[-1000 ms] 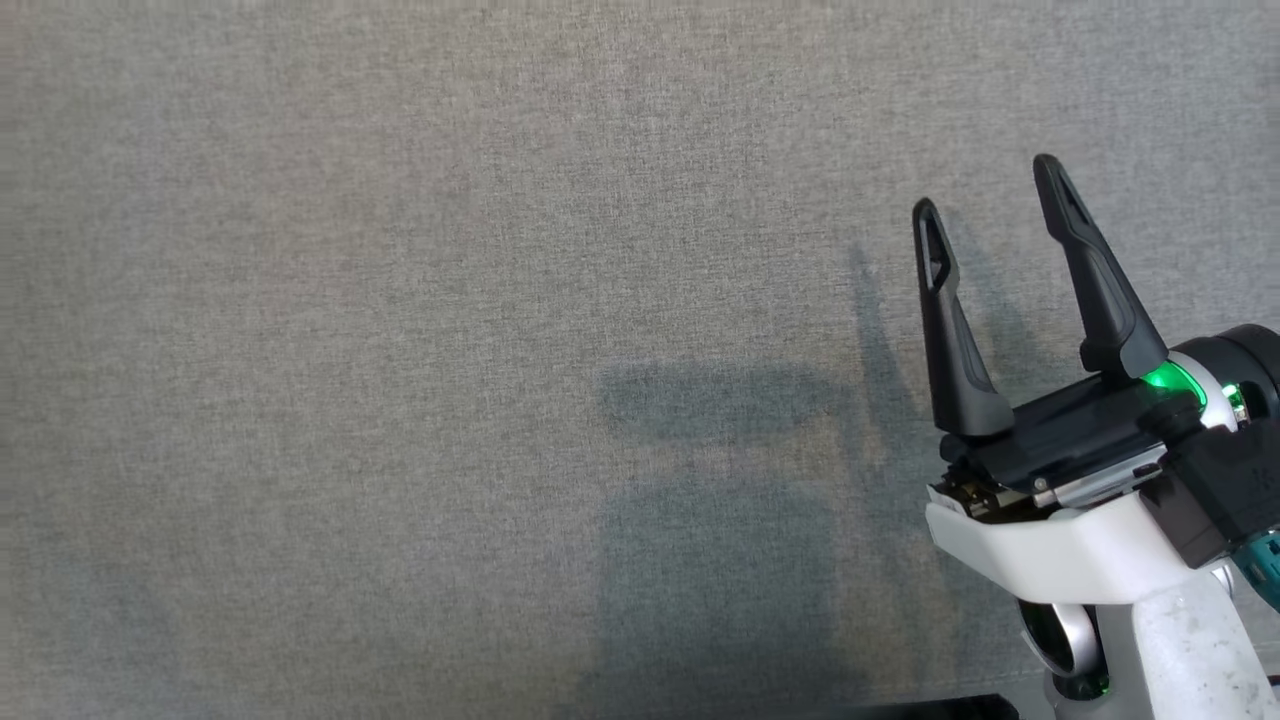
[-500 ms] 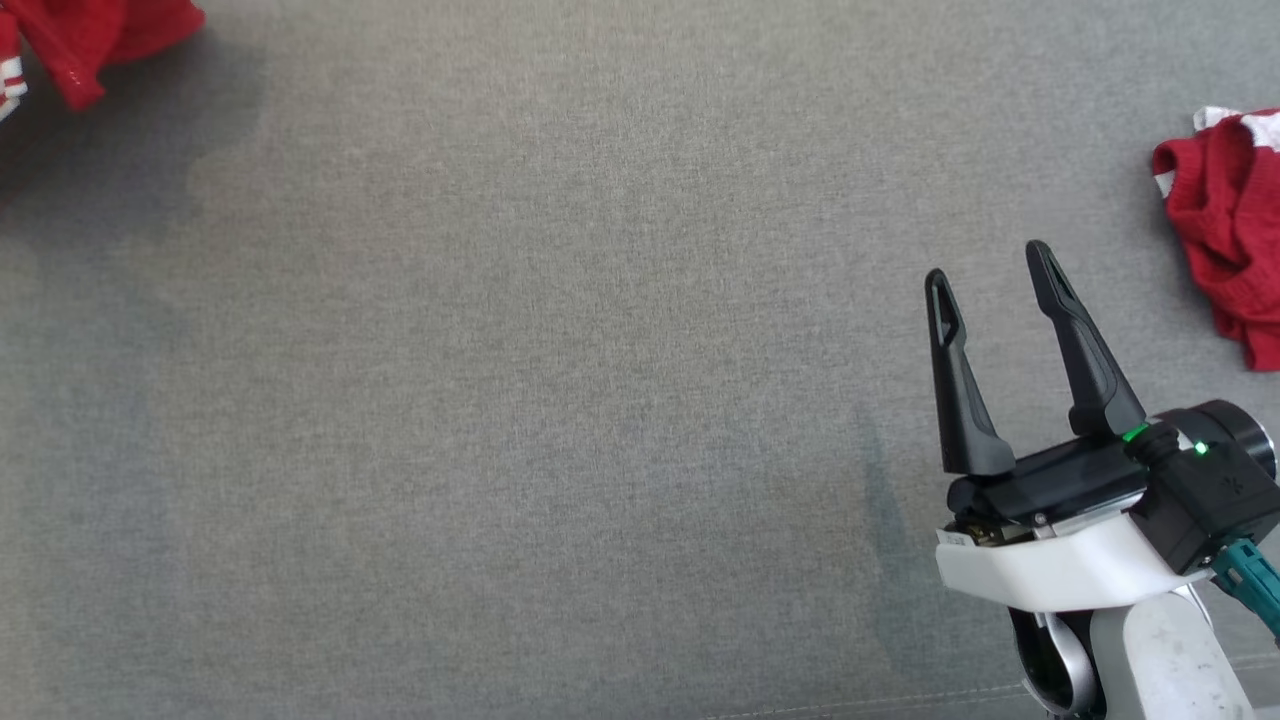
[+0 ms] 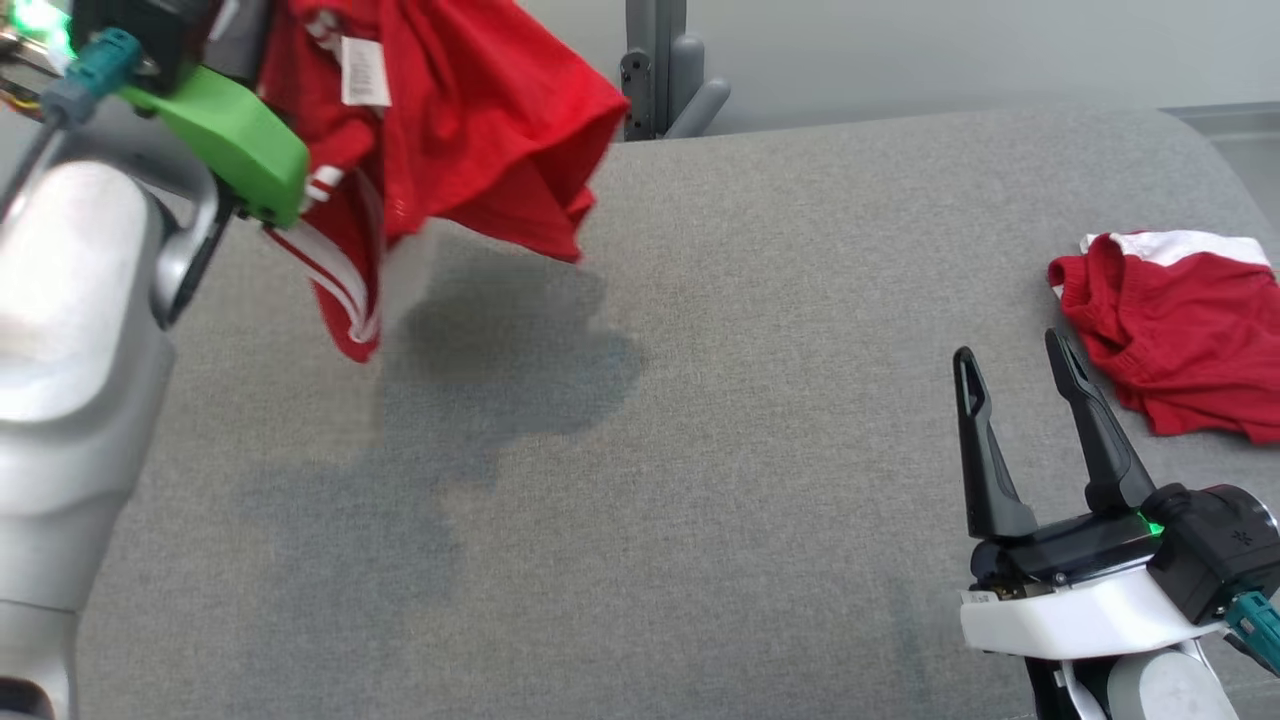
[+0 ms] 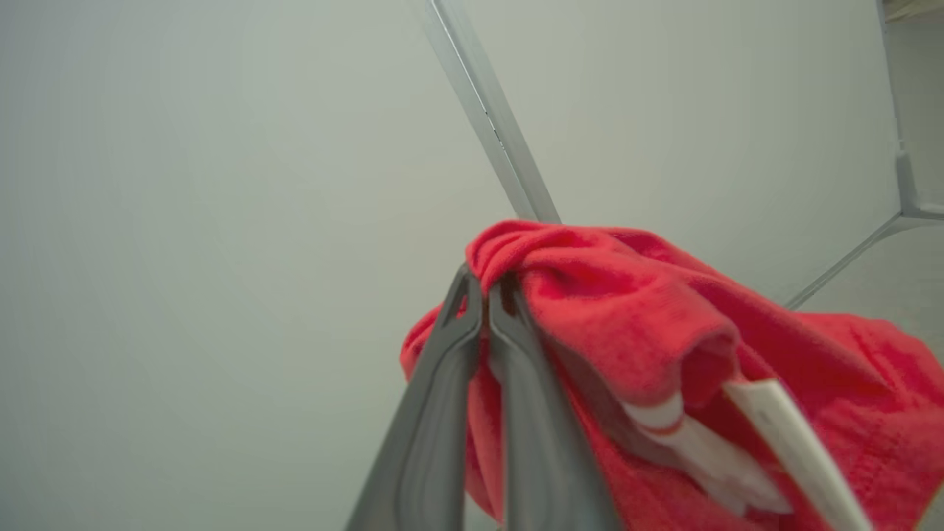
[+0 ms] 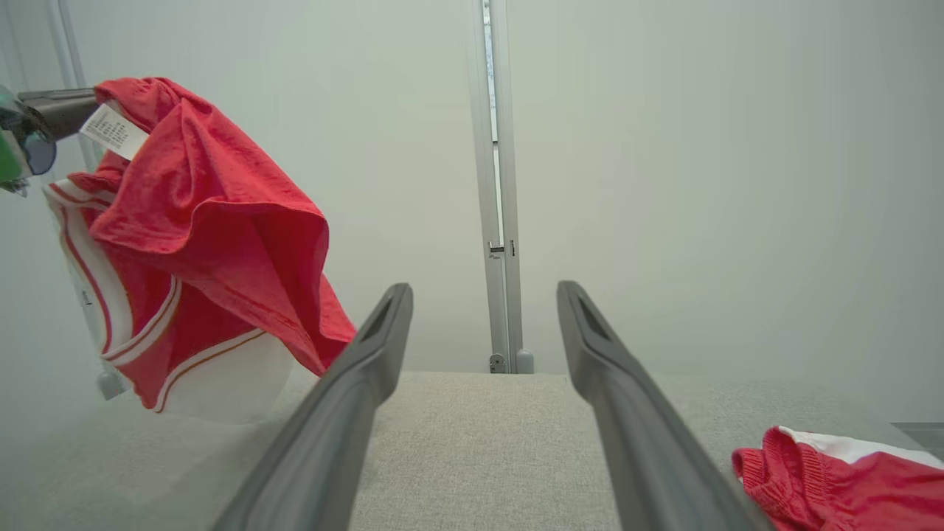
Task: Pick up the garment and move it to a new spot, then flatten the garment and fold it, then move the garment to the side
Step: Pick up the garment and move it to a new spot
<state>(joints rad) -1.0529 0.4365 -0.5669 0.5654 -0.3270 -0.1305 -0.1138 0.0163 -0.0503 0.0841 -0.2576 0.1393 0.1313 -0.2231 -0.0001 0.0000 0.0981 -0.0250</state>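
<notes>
A red garment (image 3: pixel 480 120) with white stripes and a white label hangs in the air over the far left of the grey table (image 3: pixel 750 400). My left gripper (image 4: pixel 484 289) is shut on a bunched fold of the garment (image 4: pixel 627 310), which drapes down to the right of the fingers. The right wrist view has the hanging garment (image 5: pixel 199 214) at its left, clear of the tabletop. My right gripper (image 3: pixel 1010 348) stands open and empty well above the table's near right, and nothing lies between its fingers (image 5: pixel 369 346).
A second red piece of clothing (image 3: pixel 1180 330) with a white band lies crumpled on the table's right side, just beyond my right gripper. A grey post (image 3: pixel 655 60) rises behind the table's far edge. My left forearm (image 3: pixel 70 330) stands at the left.
The head view has shifted, bringing the table's far edge, my left arm and the lifted garment into view. My right gripper stays open.
</notes>
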